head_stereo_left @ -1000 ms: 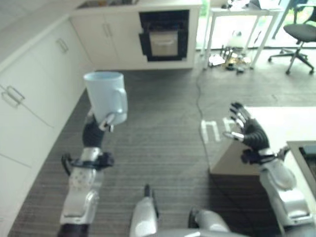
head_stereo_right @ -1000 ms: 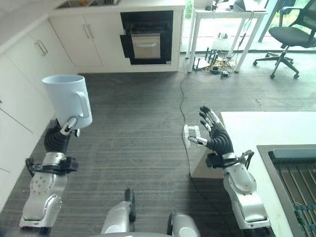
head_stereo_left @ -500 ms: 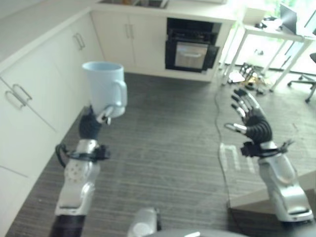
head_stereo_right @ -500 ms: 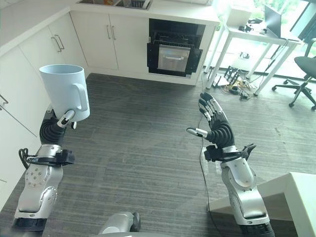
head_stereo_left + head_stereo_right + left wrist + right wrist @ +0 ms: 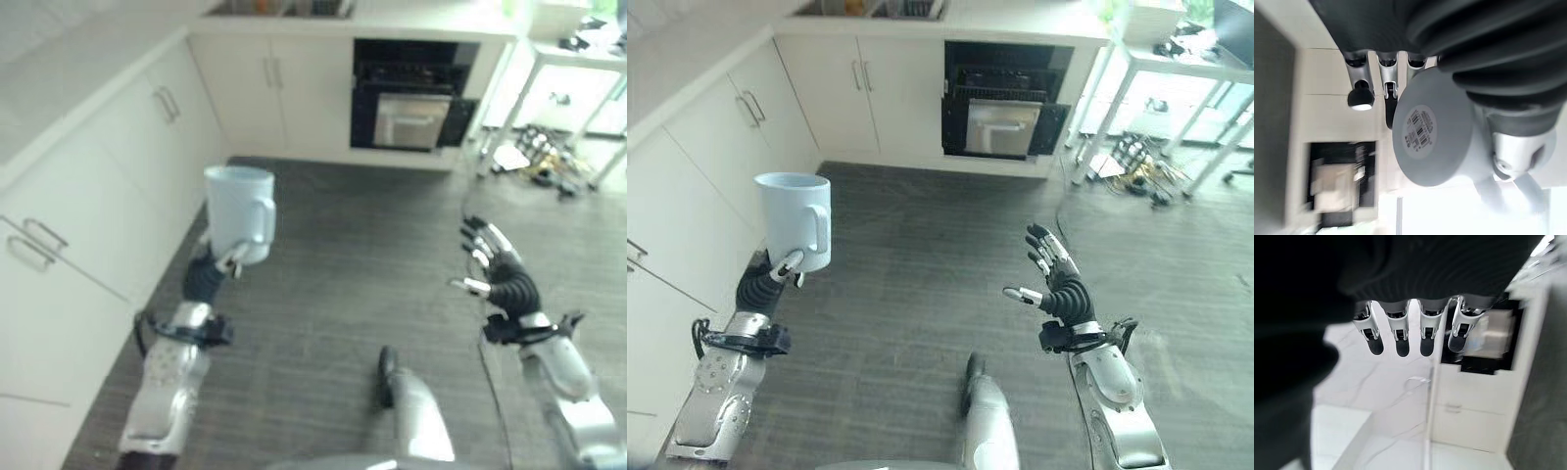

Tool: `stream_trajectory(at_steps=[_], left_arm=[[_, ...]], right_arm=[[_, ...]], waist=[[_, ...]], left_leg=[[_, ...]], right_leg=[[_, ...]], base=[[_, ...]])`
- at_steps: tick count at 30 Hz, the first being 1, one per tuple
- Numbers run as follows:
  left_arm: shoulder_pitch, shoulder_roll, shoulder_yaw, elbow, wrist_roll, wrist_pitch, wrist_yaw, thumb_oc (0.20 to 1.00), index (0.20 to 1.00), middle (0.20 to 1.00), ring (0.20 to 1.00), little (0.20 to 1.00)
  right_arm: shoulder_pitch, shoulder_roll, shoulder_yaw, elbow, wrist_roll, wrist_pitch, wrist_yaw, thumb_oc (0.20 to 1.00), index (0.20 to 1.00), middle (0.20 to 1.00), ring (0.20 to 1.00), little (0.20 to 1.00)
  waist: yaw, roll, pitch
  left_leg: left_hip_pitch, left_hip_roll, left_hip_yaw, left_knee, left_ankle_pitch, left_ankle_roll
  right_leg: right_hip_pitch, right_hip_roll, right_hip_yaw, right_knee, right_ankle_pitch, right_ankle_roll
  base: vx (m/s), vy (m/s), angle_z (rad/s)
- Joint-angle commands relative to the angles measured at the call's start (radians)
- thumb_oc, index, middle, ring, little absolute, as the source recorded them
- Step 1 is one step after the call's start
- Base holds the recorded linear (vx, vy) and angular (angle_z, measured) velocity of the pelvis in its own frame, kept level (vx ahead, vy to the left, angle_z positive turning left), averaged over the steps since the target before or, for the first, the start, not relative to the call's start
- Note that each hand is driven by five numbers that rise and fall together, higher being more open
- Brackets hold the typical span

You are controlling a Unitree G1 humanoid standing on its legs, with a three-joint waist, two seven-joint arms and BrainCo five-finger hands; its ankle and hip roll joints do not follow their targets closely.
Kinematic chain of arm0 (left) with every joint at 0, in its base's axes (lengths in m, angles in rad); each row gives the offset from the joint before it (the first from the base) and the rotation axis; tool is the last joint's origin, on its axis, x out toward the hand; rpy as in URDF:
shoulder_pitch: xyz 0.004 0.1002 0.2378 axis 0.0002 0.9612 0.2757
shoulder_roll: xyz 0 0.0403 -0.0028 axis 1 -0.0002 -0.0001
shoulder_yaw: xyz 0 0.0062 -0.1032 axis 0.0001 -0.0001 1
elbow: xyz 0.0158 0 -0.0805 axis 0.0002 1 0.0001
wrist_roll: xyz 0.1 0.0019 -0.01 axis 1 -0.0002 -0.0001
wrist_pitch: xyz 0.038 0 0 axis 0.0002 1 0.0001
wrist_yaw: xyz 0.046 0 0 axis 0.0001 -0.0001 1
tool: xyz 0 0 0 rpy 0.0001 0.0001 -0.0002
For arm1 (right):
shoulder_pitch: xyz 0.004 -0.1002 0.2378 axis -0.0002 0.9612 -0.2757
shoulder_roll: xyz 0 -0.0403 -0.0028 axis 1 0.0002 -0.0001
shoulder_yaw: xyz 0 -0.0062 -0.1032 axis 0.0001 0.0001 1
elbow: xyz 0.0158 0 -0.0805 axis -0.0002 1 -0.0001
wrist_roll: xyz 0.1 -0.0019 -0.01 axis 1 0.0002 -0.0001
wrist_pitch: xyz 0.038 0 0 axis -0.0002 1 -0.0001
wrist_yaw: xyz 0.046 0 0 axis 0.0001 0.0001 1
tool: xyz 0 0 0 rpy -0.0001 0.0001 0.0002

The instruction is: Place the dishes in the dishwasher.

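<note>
While I stand on the dark grey floor (image 5: 911, 284), I count one mug (image 5: 795, 220), pale blue, held upright at the left of the frame in my left hand (image 5: 782, 264), whose fingers are curled about its body. From my left wrist, the mug's round base (image 5: 1432, 133) shows with a barcode label stuck on it. My right hand (image 5: 1058, 284) is raised at the right of centre with its fingers spread wide and straight, holding nothing; from my right wrist, its dark fingertips (image 5: 1399, 345) hang in a row. One appliance with a dark opening (image 5: 1004, 98), its door partly down, sits at the upper middle among white cabinets (image 5: 867, 93). More white cabinets run down the left edge under a pale worktop (image 5: 686, 59). One white table (image 5: 1176, 59) stands at the upper right.
</note>
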Motion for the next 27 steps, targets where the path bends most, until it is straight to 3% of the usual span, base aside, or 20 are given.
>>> stream_trajectory(at_steps=[1, 3, 4, 5, 6, 7, 8, 10, 11, 12, 14, 15, 18, 21, 25, 27], left_arm=[[-0.012, 0.094, 0.041, -0.090, -0.022, -0.061, 0.008, 0.200, 0.200, 0.200, 0.200, 0.200], [-0.009, 0.093, 0.046, -0.099, -0.028, -0.062, 0.017, 0.200, 0.200, 0.200, 0.200, 0.200], [-0.005, 0.092, 0.050, -0.103, -0.030, -0.059, 0.018, 0.200, 0.200, 0.200, 0.200, 0.200], [-0.001, 0.091, 0.051, -0.104, -0.030, -0.059, 0.017, 0.200, 0.200, 0.200, 0.200, 0.200], [0.009, 0.084, 0.052, -0.108, -0.024, -0.060, 0.024, 0.200, 0.200, 0.200, 0.200, 0.200], [0.019, 0.072, 0.049, -0.109, -0.013, -0.067, 0.032, 0.200, 0.200, 0.200, 0.200, 0.200], [0.023, 0.066, 0.047, -0.109, -0.008, -0.071, 0.036, 0.200, 0.200, 0.200, 0.200, 0.200], [0.022, 0.059, 0.044, -0.100, -0.002, -0.073, 0.032, 0.200, 0.200, 0.200, 0.200, 0.200], [0.020, 0.058, 0.044, -0.093, 0.000, -0.074, 0.022, 0.200, 0.200, 0.200, 0.200, 0.200], [0.033, 0.061, 0.058, -0.089, -0.002, -0.082, 0.011, 0.200, 0.200, 0.200, 0.200, 0.200], [0.045, 0.064, 0.067, -0.079, -0.015, -0.096, 0.003, 0.200, 0.200, 0.200, 0.200, 0.200], [0.045, 0.062, 0.064, -0.074, -0.014, -0.101, 0.007, 0.200, 0.200, 0.200, 0.200, 0.200], [0.047, 0.058, 0.049, -0.056, -0.010, -0.130, -0.003, 0.200, 0.200, 0.200, 0.200, 0.200], [0.031, 0.073, 0.059, -0.047, -0.028, -0.125, 0.013, 0.200, 0.200, 0.200, 0.200, 0.200], [-0.038, 0.078, 0.056, -0.050, -0.008, -0.092, -0.003, 0.200, 0.200, 0.200, 0.200, 0.200], [-0.040, 0.076, 0.064, -0.054, -0.005, -0.085, -0.009, 0.200, 0.200, 0.200, 0.200, 0.200]], right_arm=[[-0.052, 0.012, -0.033, -0.047, 0.035, -0.041, -0.019, 1.000, 1.000, 1.000, 1.000, 1.000], [-0.051, 0.000, -0.040, -0.056, 0.042, -0.035, -0.010, 1.000, 1.000, 1.000, 1.000, 1.000], [-0.044, -0.006, -0.048, -0.059, 0.052, -0.036, -0.001, 1.000, 1.000, 1.000, 1.000, 1.000], [-0.037, -0.009, -0.052, -0.062, 0.059, -0.034, 0.006, 1.000, 1.000, 1.000, 1.000, 1.000], [-0.029, -0.013, -0.055, -0.064, 0.064, -0.033, 0.024, 1.000, 1.000, 1.000, 1.000, 1.000], [-0.026, -0.017, -0.054, -0.062, 0.067, -0.037, 0.045, 1.000, 1.000, 1.000, 1.000, 1.000], [-0.025, -0.017, -0.051, -0.058, 0.063, -0.040, 0.051, 1.000, 1.000, 1.000, 1.000, 1.000], [-0.037, -0.017, -0.046, -0.043, 0.056, -0.038, 0.045, 1.000, 1.000, 1.000, 1.000, 1.000], [-0.054, -0.022, -0.037, -0.027, 0.063, -0.036, 0.026, 1.000, 1.000, 1.000, 1.000, 1.000], [-0.071, -0.016, -0.036, -0.016, 0.072, -0.029, 0.034, 1.000, 1.000, 1.000, 1.000, 1.000], [-0.062, -0.001, -0.033, -0.018, 0.050, -0.032, 0.047, 1.000, 1.000, 1.000, 1.000, 1.000], [-0.056, 0.004, -0.030, -0.021, 0.042, -0.034, 0.052, 1.000, 1.000, 1.000, 1.000, 1.000], [-0.033, -0.005, -0.031, -0.019, 0.043, -0.056, 0.051, 1.000, 1.000, 1.000, 1.000, 1.000], [-0.019, -0.020, -0.053, -0.043, 0.072, -0.040, 0.087, 1.000, 1.000, 1.000, 1.000, 1.000], [-0.077, 0.007, -0.027, -0.039, 0.041, -0.014, 0.036, 1.000, 1.000, 1.000, 1.000, 1.000], [-0.089, 0.016, -0.021, -0.034, 0.032, -0.011, 0.035, 1.000, 1.000, 1.000, 1.000, 1.000]], waist=[[-0.015, -0.069, -0.053], [-0.029, -0.053, -0.069], [-0.034, -0.043, -0.077], [-0.035, -0.039, -0.079], [-0.029, -0.039, -0.083], [-0.013, -0.060, -0.074], [-0.005, -0.070, -0.065], [0.020, -0.090, -0.038], [0.039, -0.091, -0.025], [0.049, -0.075, -0.019], [0.060, -0.028, -0.005], [0.064, -0.016, -0.003], [0.083, 0.004, -0.003], [0.089, 0.006, -0.023], [0.133, -0.032, -0.069], [0.144, -0.042, -0.076]], left_leg=[[-0.215, -0.013, -0.006, -0.002, 0.019, 0.067], [-0.181, 0.031, 0.023, -0.002, 0.077, 0.035], [-0.164, 0.058, 0.028, -0.002, 0.170, 0.008], [-0.160, 0.071, 0.028, -0.002, 0.217, -0.007], [-0.144, 0.077, 0.021, -0.002, 0.354, -0.033], [-0.172, 0.064, 0.019, 0.083, 0.444, -0.050], [-0.217, 0.056, 0.015, 0.160, 0.455, -0.052], [-0.358, 0.048, 0.021, 0.277, 0.425, -0.026], [-0.405, 0.042, 0.034, 0.238, 0.390, -0.001], [-0.387, 0.048, 0.070, 0.028, 0.371, 0.015], [-0.492, 0.078, 0.039, -0.002, 0.297, 0.008], [-0.536, 0.091, 0.022, -0.002, 0.288, 0.000], [-0.638, 0.142, 0.028, -0.002, 0.339, -0.024], [-0.616, 0.145, 0.035, -0.002, 0.317, -0.009], [-0.595, 0.072, 0.033, -0.002, 0.273, 0.044], [-0.591, 0.049, 0.023, -0.002, 0.265, 0.061]], right_leg=[[0.088, -0.104, 0.046, -0.131, -0.015, 0.235], [0.105, -0.076, 0.029, -0.131, -0.035, 0.207], [0.116, -0.048, 0.024, -0.131, -0.056, 0.186], [0.123, -0.033, 0.025, -0.131, -0.067, 0.175], [0.145, -0.008, 0.036, -0.131, -0.094, 0.153], [0.182, -0.001, 0.061, -0.131, -0.119, 0.128], [0.201, 0.002, 0.072, -0.131, -0.128, 0.118], [0.250, 0.001, 0.090, -0.131, -0.146, 0.105], [0.279, 0.008, 0.099, -0.131, -0.165, 0.109], [0.298, 0.025, 0.118, -0.131, -0.191, 0.127], [0.326, 0.064, 0.130, -0.131, -0.217, 0.144], [0.341, 0.075, 0.139, -0.131, -0.232, 0.147], [0.419, 0.102, 0.150, -0.131, -0.296, 0.145], [0.455, 0.069, 0.137, -0.131, -0.322, 0.165], [0.486, -0.006, 0.105, -0.131, -0.309, 0.206], [0.499, -0.019, 0.101, -0.131, -0.280, 0.217]], base=[[0.32, -0.260, -0.50], [0.29, -0.263, -0.41], [0.22, -0.237, -0.40], [0.29, -0.303, -0.47], [0.30, -0.341, -0.51], [0.28, -0.336, -0.69], [0.22, -0.307, -1.03], [0.16, -0.167, -1.09], [0.28, 0.012, -0.59], [0.29, 0.109, -0.57], [0.26, 0.222, -1.00], [0.27, 0.198, -0.49], [0.32, 0.218, -0.39], [0.36, 0.312, -0.65], [0.30, 0.321, 0.10], [0.20, 0.273, 0.26]])
